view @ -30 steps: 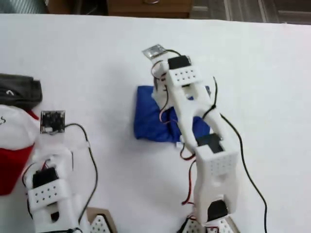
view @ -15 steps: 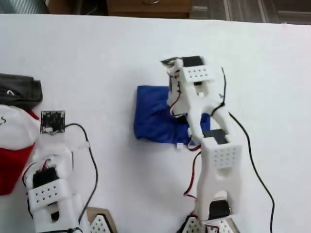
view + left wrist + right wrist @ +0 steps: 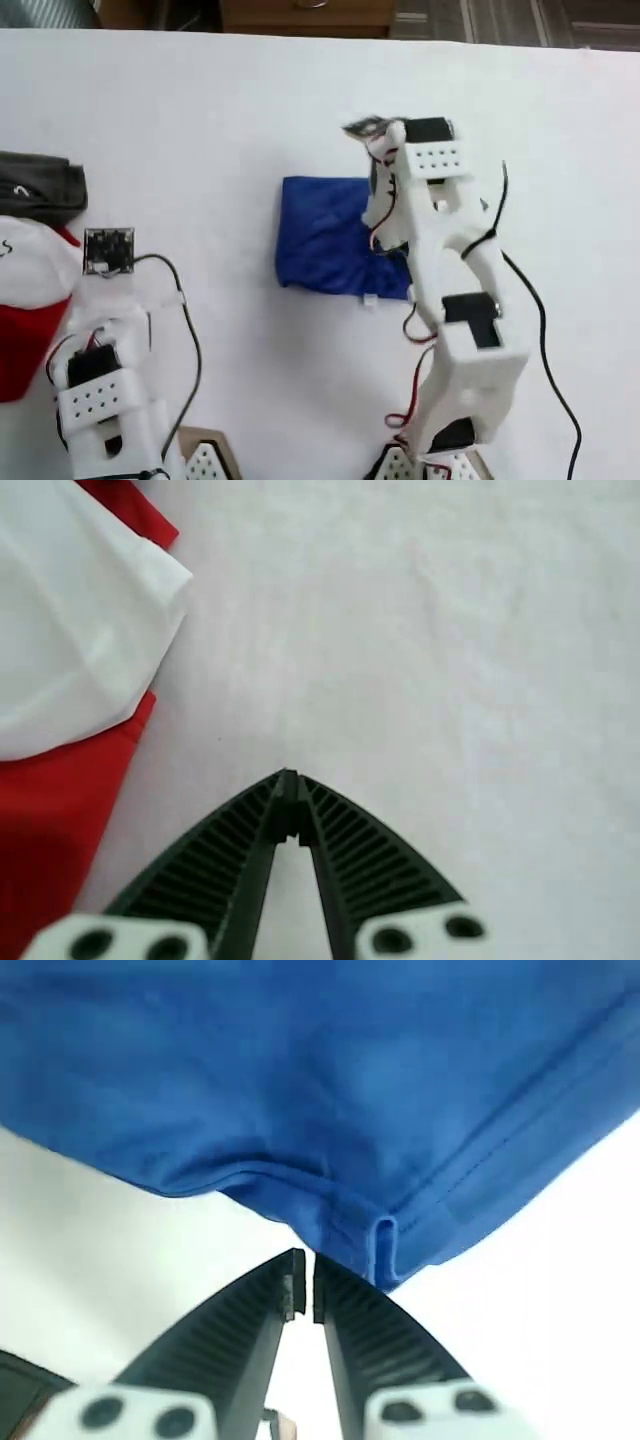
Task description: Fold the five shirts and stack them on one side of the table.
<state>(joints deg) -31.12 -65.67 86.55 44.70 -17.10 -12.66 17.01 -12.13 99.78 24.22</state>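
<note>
- Blue shirt [image 3: 325,235]: lies folded into a rough rectangle mid-table, w/ a small white tag at the near edge.
- R arm [image 3: 450,280]: stretches out from the near table edge, w/ the wrist over the shirt's right end, covering that part in the high view.
- R gripper [image 3: 304,1282]: clenched, jaws pressed together w/ only a hairline gap. Tips sit right at the blue shirt's [image 3: 300,1080] stitched hem, where the cloth bunches into a small fold. Can't tell whether any fabric is nipped.
- L arm [image 3: 100,390]: sits at the near-left corner, well apart from the blue shirt.
- L gripper [image 3: 290,780]: clenched on nothing, tips over bare white table [image 3: 450,630].
- White shirt [image 3: 70,610]: lies on top of red shirt [image 3: 40,830], just beside the L gripper, not touching it.
- Same pair at the table's left edge in the high view: white shirt [image 3: 30,265], red shirt [image 3: 20,350].
- Dark grey shirt [image 3: 40,185]: lies folded at the left edge, just beyond the white one. Touching or apart, can't tell.
- Table [image 3: 200,100]: white.
</note>
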